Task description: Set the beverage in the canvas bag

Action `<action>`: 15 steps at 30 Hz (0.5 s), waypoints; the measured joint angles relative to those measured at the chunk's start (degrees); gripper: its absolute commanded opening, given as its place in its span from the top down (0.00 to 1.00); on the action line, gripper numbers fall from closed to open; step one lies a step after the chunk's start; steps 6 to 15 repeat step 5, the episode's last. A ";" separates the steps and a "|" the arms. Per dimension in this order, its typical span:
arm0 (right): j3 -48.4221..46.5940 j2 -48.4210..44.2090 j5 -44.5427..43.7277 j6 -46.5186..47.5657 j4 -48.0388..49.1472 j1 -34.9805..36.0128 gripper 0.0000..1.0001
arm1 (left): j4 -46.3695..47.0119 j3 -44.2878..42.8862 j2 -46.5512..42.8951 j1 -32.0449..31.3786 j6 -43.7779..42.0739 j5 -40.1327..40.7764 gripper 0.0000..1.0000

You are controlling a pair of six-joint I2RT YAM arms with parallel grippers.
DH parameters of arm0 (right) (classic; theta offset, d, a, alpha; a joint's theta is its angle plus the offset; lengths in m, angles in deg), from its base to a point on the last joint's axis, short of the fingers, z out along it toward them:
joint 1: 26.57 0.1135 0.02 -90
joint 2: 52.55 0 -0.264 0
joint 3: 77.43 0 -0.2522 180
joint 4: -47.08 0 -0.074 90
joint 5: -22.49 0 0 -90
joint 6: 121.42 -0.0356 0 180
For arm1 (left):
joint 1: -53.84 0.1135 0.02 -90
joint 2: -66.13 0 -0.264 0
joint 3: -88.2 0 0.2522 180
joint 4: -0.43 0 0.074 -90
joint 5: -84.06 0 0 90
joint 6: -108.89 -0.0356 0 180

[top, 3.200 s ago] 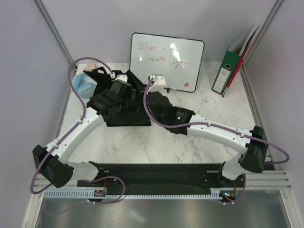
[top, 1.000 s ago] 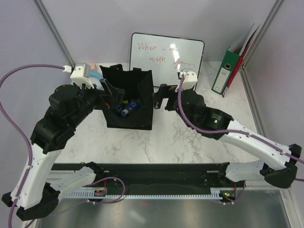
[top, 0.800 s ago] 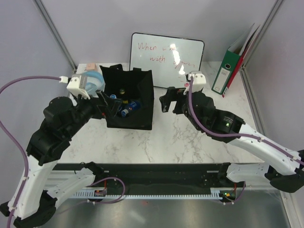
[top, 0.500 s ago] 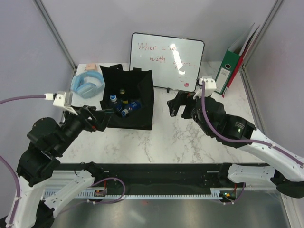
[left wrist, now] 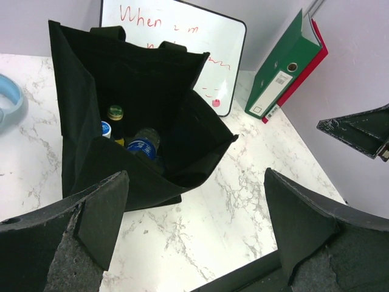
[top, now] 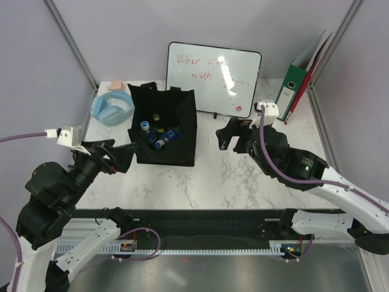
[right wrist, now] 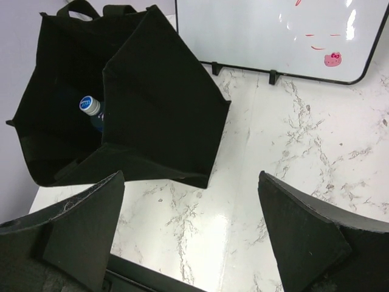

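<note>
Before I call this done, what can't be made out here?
- Bottles: only caps and upper parts show, top and left wrist; the canvas bag's walls hide the rest, no sure count.
- Right wrist: bag wall hides all but one bottle's top.
- Whiteboard writing: too small from top; bag and frame edges cut it in wrist views.
- Headphones: cut by left wrist's frame edge.

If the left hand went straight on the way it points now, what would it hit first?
Probably the canvas bag: its near wall sits centred ahead of the left hand, with nothing visible between, though depth is unclear.
</note>
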 measured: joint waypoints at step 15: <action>0.09 -0.52 -0.20 -0.09 0.13 0.00 0.02 | -0.02 0.17 -0.02 0.00 -0.07 0.02 0.01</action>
